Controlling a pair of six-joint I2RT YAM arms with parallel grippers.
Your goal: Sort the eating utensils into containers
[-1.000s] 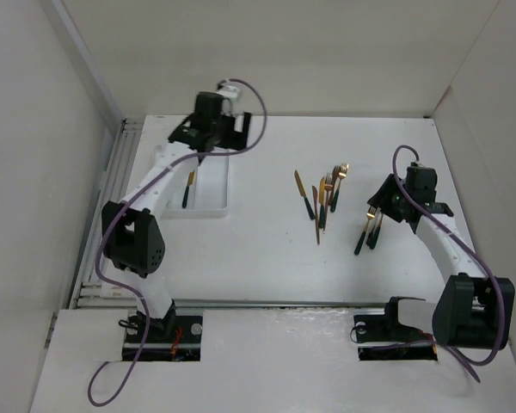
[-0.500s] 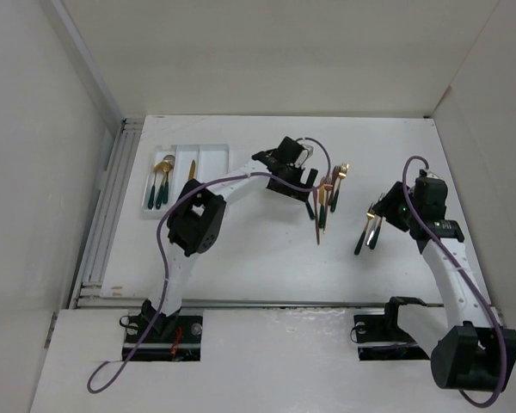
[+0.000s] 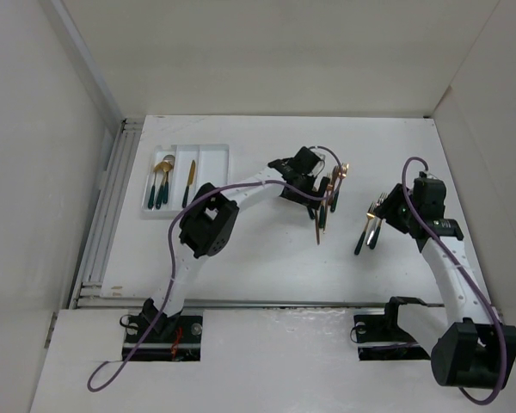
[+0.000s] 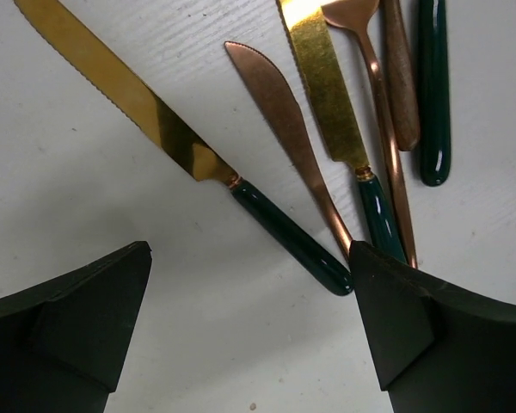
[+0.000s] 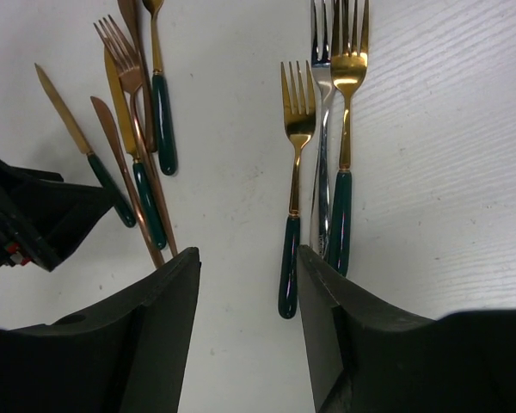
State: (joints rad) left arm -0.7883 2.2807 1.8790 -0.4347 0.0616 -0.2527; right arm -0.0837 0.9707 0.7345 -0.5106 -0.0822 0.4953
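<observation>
The white tray sits at the far left; its left compartment holds spoons and its middle one a gold knife. A pile of utensils lies mid-table. My left gripper is open and empty low over that pile; in the left wrist view it straddles the green handle of a gold knife, beside a copper knife and another gold knife. My right gripper is open and empty over three forks: two gold forks and a silver one in its wrist view.
White walls enclose the table on the left, back and right. A slotted metal rail runs along the left edge. In the right wrist view the left gripper's dark body shows next to the pile.
My left arm has swung from above the tray to the pile mid-table, leaving the knife in the middle compartment. My right gripper has shifted slightly over the forks.
</observation>
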